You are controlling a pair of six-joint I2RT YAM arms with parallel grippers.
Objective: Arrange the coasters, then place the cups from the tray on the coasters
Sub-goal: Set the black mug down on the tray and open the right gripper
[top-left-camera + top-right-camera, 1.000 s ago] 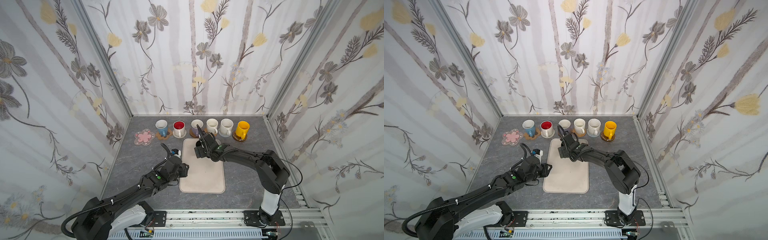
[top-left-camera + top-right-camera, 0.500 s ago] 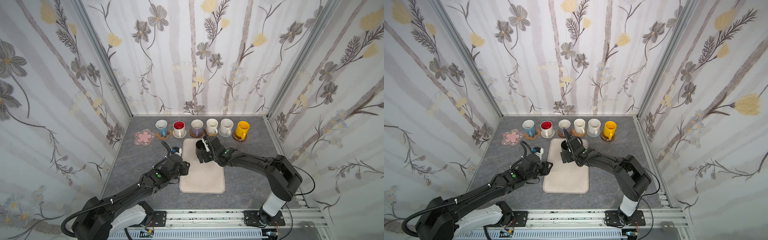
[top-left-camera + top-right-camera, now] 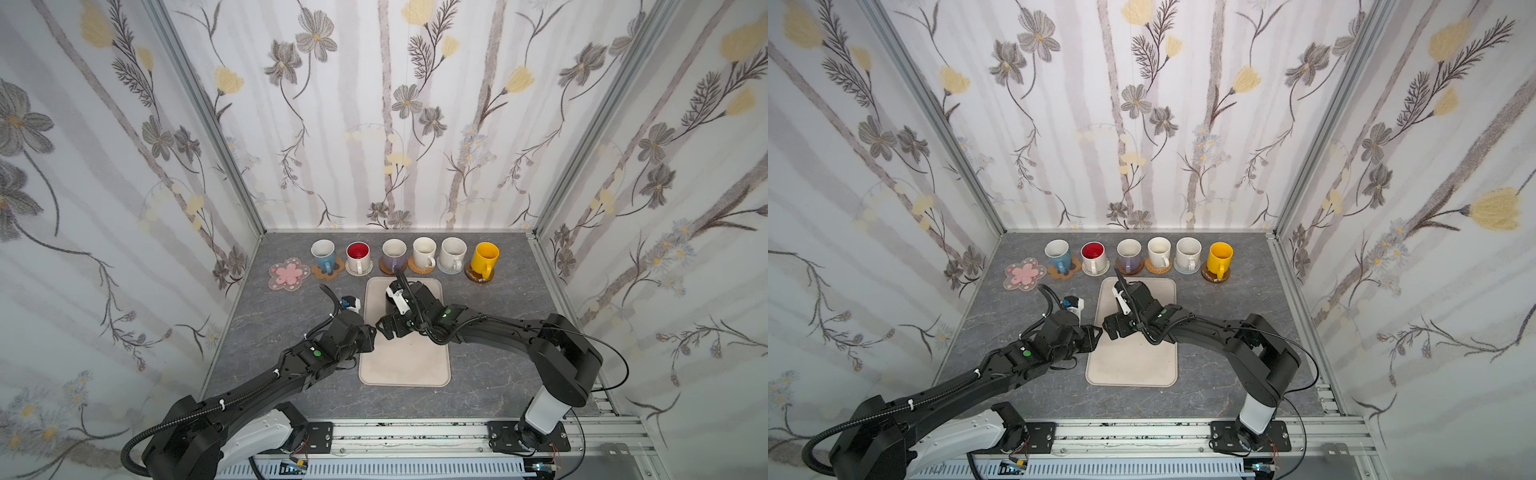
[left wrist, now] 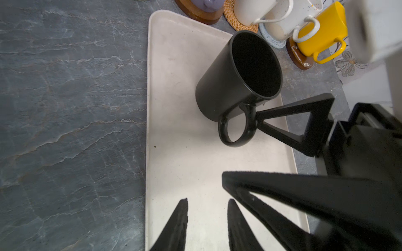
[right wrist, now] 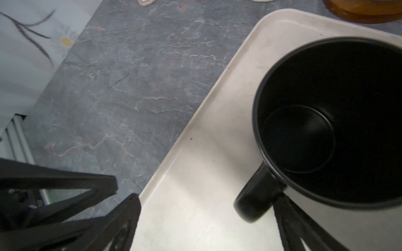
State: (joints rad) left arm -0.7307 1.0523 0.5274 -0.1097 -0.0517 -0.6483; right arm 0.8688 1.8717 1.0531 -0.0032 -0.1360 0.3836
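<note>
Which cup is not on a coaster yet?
The black cup, alone on the tray; the other six stand on coasters.

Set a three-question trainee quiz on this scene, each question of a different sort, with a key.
1. True or false: the black mug stands on the tray.
2. Which coaster has no mug on it? A the pink flower coaster; B the woven rattan one; C the brown paw one.
3. Count the mugs standing on coasters in the back row, the yellow mug included.
Key: 1 true; 2 A; 3 six.
</note>
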